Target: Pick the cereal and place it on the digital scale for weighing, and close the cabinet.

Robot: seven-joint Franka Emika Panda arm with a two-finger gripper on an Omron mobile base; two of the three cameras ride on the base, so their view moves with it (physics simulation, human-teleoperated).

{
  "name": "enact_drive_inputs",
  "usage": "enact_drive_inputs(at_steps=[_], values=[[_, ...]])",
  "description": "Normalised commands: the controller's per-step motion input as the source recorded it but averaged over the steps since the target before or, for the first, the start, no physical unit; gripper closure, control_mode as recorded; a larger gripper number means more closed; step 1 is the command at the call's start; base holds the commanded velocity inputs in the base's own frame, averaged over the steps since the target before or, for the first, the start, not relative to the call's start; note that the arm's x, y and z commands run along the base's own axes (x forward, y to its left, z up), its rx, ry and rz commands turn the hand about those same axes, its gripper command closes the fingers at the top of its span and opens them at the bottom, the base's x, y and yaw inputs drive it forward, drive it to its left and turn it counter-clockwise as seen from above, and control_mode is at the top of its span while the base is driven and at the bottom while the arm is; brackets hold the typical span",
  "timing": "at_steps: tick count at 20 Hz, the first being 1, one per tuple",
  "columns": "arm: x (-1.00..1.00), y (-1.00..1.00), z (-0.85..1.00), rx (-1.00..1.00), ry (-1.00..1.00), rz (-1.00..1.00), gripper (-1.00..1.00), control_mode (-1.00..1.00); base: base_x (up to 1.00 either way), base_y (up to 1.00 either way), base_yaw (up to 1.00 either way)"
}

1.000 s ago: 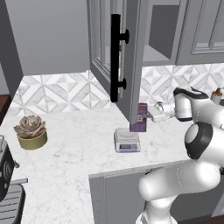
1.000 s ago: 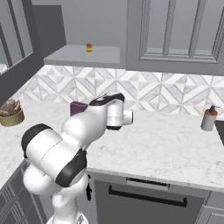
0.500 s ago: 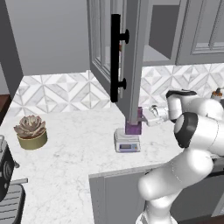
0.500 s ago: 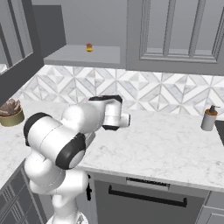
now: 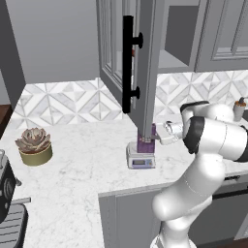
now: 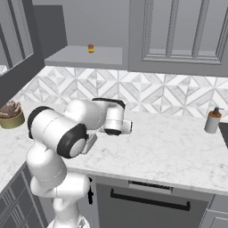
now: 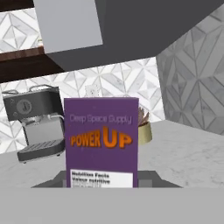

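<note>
The cereal [image 5: 147, 137] is a small purple box standing upright on the digital scale [image 5: 141, 160], just below the open cabinet door's lower corner. My gripper [image 5: 160, 134] reaches in from the right and is shut on the cereal. The hand view faces the cereal [image 7: 101, 140] with its "POWER UP" print, my gripper's body [image 7: 151, 179] grey beneath it. The cabinet [image 5: 145, 63] is a grey wall unit; its glass-paned door swings out over the counter, black bar handle [image 5: 128, 63] facing me. The cabinet [image 6: 18, 49] door edge shows at far left in the right base view.
A potted succulent [image 5: 34, 145] sits on the counter at left, a coffee machine [image 5: 7, 193] at the near left edge. A soap dispenser [image 6: 213, 120] stands far right by the tiled wall. A small object [image 6: 91, 48] rests on the open cabinet shelf.
My gripper has carried the cereal left and down from beside the door onto the scale, where it now stands. The cabinet door has not moved.
</note>
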Motion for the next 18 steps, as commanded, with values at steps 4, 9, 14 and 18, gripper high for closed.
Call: enact_drive_inputs(at_steps=[4, 9, 14, 18], values=[[0.11, 0.01, -0.21, 0.0, -0.07, 0.0, 1.0, -1.0, 0.0, 0.0, 0.0], [0.25, 0.01, -0.04, 0.0, -0.04, 0.0, 1.0, -1.0, 0.0, 0.0, 0.0], [0.16, 0.14, -0.05, 0.0, -0.05, 0.0, 1.0, -1.0, 0.0, 0.0, 0.0], [0.01, 0.09, -0.17, 0.0, -0.01, 0.0, 1.0, -1.0, 0.0, 0.0, 0.0]])
